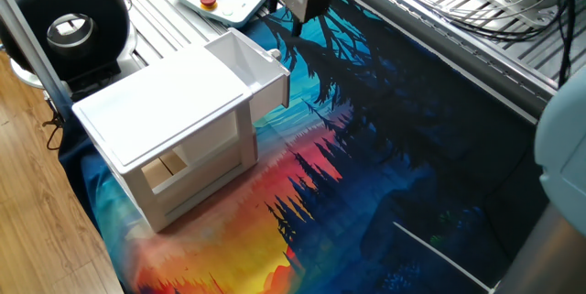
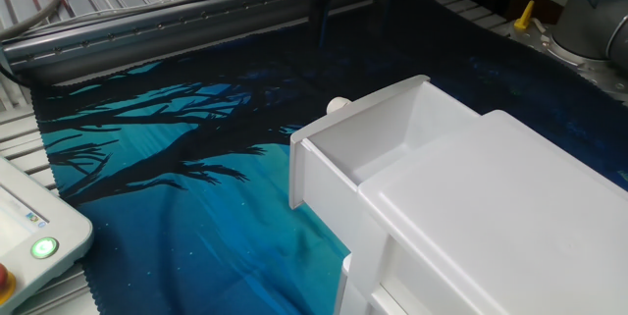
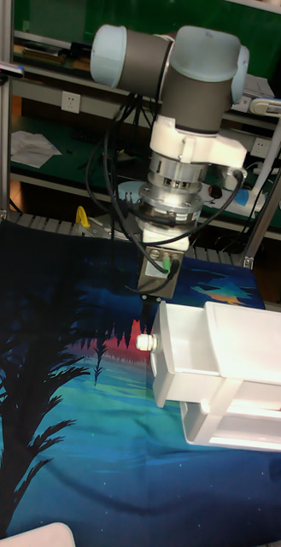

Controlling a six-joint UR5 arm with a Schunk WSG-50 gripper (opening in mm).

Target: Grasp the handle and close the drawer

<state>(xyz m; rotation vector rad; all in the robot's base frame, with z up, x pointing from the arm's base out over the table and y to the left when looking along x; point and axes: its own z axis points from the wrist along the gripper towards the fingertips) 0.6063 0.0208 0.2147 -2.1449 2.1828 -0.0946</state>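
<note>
Above handle (image 3: 144,343), end effector (image 3: 154,293)

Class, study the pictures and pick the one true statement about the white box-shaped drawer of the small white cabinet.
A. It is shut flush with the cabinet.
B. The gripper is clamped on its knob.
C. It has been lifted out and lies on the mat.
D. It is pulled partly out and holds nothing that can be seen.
D: the white box-shaped drawer juts from the small white cabinet, its visible interior bare.
</note>
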